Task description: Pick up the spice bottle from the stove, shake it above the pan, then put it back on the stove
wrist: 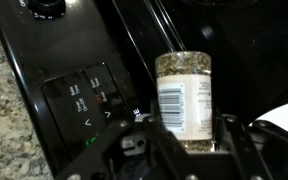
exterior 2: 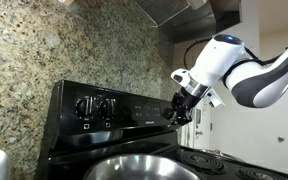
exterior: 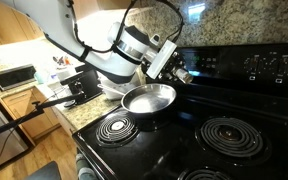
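The claw (wrist: 189, 132) is clamped on the bottle (wrist: 184, 90), held in the air beside the pan, clear of the stove (exterior: 189, 118). Pickup looks done. Shaking over the pan and setting it back on the stove seem left.

- We see the spice bottle (wrist: 184, 90) upright mid-frame: clear, w/ speckled pale contents, white barcode label facing us.
- The gripper (wrist: 194, 138) comes in from the bottom edge; its dark fingers (wrist: 231, 135) clamp the bottle's lower part on both sides.
- Behind it is the stove (wrist: 79, 60): glossy black ctrl panel w/ small buttons (wrist: 89, 95), and a knob (wrist: 49, 5) at top edge.
- Granite (wrist: 4, 110) at far left.
- Pale shape (wrist: 284, 115) at lower rt: we can't tell what.
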